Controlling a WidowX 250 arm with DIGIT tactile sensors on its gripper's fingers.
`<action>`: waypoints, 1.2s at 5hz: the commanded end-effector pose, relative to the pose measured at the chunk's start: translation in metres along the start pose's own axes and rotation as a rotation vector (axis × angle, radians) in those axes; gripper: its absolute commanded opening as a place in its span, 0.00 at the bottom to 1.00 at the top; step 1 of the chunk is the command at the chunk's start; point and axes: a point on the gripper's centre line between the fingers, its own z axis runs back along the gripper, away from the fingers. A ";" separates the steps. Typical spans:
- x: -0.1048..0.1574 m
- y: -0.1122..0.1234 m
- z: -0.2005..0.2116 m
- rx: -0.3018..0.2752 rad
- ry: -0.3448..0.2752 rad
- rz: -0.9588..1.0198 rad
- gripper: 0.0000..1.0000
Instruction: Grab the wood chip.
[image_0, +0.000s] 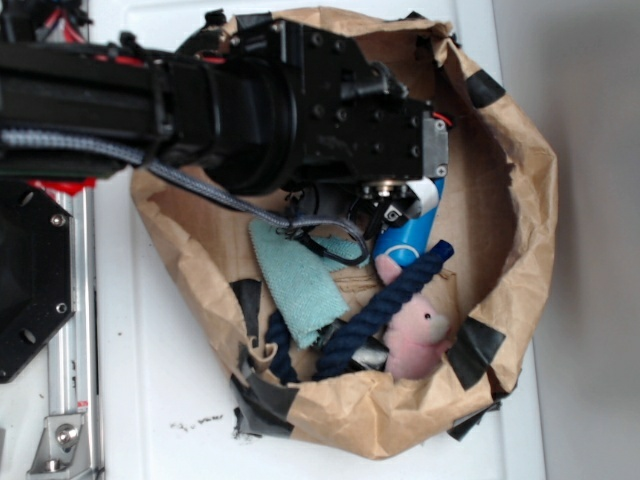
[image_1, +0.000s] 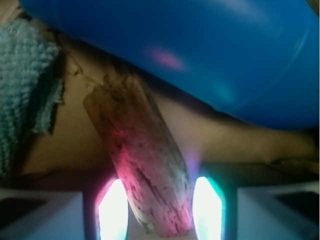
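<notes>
Gripper (image_1: 160, 210) narrow, fingers (image_1: 112, 210) straddling the wood chip (image_1: 142, 160); contact can't be confirmed. Chip lies just beside the blue bottle (image_1: 200, 50). Teal cloth (image_1: 25, 90) on bottle's far-left side, all inside paper bag (image_0: 520, 170).

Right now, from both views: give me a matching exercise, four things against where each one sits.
Things:
1. wood chip
2. blue bottle
3. teal cloth
4. pink toy

Places:
A. by the bag's lower rim, next to the rope, exterior view
B. left edge of the wrist view
C. between the two fingers of the pincer
D. across the top of the wrist view, just past the chip

Pairs: 1-C, 2-D, 3-B, 4-A
</notes>
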 end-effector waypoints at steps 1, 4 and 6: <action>0.002 -0.008 0.025 0.005 0.025 0.086 0.00; -0.020 0.015 0.173 -0.123 -0.045 0.570 0.00; -0.010 0.000 0.185 -0.092 0.016 0.624 0.00</action>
